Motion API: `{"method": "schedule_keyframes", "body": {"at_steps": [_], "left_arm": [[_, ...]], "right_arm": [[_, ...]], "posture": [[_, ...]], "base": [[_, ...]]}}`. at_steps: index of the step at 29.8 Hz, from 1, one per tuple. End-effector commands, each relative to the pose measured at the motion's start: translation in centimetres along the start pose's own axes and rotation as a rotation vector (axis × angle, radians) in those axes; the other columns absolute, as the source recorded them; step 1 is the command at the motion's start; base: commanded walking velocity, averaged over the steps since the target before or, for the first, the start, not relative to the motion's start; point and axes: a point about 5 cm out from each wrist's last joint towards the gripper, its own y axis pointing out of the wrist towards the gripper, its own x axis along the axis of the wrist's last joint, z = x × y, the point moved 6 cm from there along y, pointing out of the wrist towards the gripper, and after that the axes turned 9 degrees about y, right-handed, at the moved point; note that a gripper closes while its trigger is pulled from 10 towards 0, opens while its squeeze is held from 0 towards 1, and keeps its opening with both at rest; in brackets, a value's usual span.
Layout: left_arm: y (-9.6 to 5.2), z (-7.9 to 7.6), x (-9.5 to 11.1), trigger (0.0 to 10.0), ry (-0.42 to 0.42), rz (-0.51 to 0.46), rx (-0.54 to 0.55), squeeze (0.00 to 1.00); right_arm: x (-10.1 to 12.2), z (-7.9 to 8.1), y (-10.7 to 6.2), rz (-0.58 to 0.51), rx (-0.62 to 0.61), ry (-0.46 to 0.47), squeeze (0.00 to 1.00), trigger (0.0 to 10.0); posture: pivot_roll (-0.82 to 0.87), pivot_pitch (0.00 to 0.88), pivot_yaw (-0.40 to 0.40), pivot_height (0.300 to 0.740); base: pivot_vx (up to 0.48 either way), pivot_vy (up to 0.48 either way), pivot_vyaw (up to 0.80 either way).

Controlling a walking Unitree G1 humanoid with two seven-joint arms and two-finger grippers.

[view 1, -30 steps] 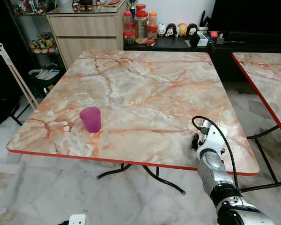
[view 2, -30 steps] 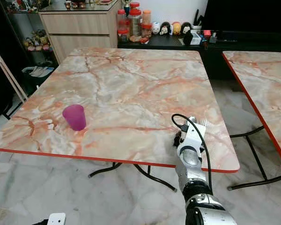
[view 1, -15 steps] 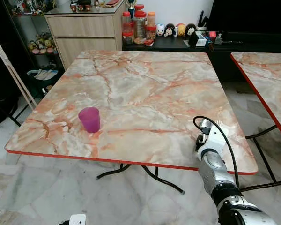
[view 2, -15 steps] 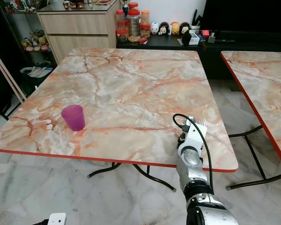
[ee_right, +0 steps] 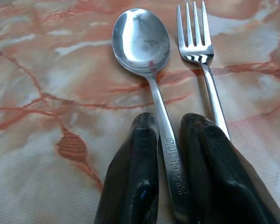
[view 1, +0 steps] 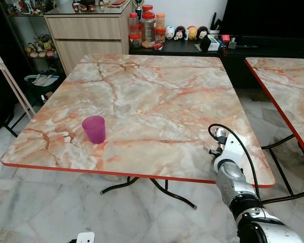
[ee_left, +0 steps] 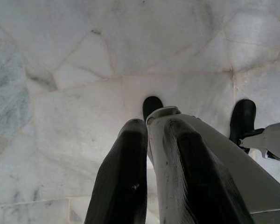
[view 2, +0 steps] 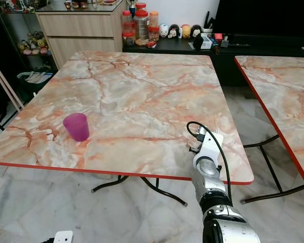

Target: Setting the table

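A purple cup point(view 1: 93, 129) stands upright near the front left of the marble table point(view 1: 157, 91). My right arm point(view 1: 229, 169) reaches over the table's front right edge. In the right wrist view, my right gripper point(ee_right: 168, 123) is shut on the handle of a steel spoon point(ee_right: 141, 39), whose bowl lies low on the marble. A steel fork point(ee_right: 196, 37) lies beside the spoon, its handle running under one black finger point(ee_right: 210, 158). My left gripper point(ee_left: 151, 123) hangs idle, shut, pointing down at the floor.
A second marble table point(view 1: 289, 86) stands to the right across a narrow gap. Behind the table are a wooden cabinet point(view 1: 91, 33), several jars point(view 1: 148, 25) and a black low shelf point(view 1: 253, 48). A white rack point(view 1: 10, 83) leans at the left.
The camera has shifted, so the whole scene sits a little left and lower. The fork tines that stuck up above my right wrist are now hidden behind it. The cup has not moved.
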Motion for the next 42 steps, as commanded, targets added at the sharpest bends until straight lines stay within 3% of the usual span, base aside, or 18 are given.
{"method": "schedule_keyframes", "body": {"at_steps": [1, 8, 18, 19, 24, 26, 29, 38, 42], "left_arm": [[0.0, 0.0, 0.1, 10.0, -0.012, -0.001, -0.002, 0.0], [0.0, 0.0, 0.1, 10.0, -0.01, 0.0, 0.0, 0.0], [0.1, 0.9, 1.0, 10.0, 0.012, -0.026, 0.037, 0.0], [0.1, 1.0, 1.2, 10.0, 0.015, -0.029, 0.039, 0.0], [0.2, 1.1, 1.7, 10.0, 0.018, -0.045, 0.048, 0.0], [0.2, 1.3, 2.7, 10.0, 0.016, -0.081, 0.062, 0.0], [0.2, 1.6, 4.4, 10.0, -0.023, -0.149, 0.084, 0.0], [0.0, 2.0, 7.8, 10.0, -0.033, -0.285, 0.12, 0.0], [-0.5, 2.3, 10.9, 10.0, -0.038, -0.406, 0.135, 0.0]], "right_arm": [[-0.6, 1.5, -0.1, 0.034, 0.043, -0.006, 0.0, 0.0], [-0.5, 1.6, -0.2, 0.033, 0.048, -0.001, 0.0, 0.0], [2.5, 4.0, -0.7, -0.142, 0.161, 0.027, 0.0, 0.0], [2.9, 4.4, -0.9, -0.168, 0.172, 0.015, 0.0, 10.0], [3.9, 4.8, -1.3, -0.244, 0.195, -0.003, 0.0, 10.0], [5.5, 5.4, -2.1, -0.367, 0.235, -0.064, 0.0, 10.0], [6.1, 5.6, -3.3, -0.473, 0.279, -0.133, 0.0, 10.0], [3.4, 4.7, -5.1, -0.521, 0.332, -0.166, 0.0, 10.0], [2.8, 4.4, -6.0, -0.558, 0.338, -0.21, 0.0, 10.0]], "posture": [[-0.06, 0.0, -0.021, 0.74], [-0.06, 0.0, -0.019, 0.74], [-0.06, 0.0, -0.005, 0.74], [-0.06, 0.0, -0.004, 0.74], [-0.05, 0.0, -0.003, 0.74], [-0.06, 0.0, -0.001, 0.74], [-0.05, 0.0, -0.001, 0.74], [-0.05, 0.0, 0.008, 0.74], [-0.04, 0.0, 0.009, 0.74]], "base": [[0.0, 0.0, 0.0], [0.0, 0.0, 0.0], [0.0, 0.0, 0.0], [0.0, 0.0, 0.0], [0.0, 0.0, 0.0], [0.0, 0.0, 0.0], [0.0, 0.0, 0.0], [0.0, 0.0, 0.0], [0.0, 0.0, 0.0]]}}
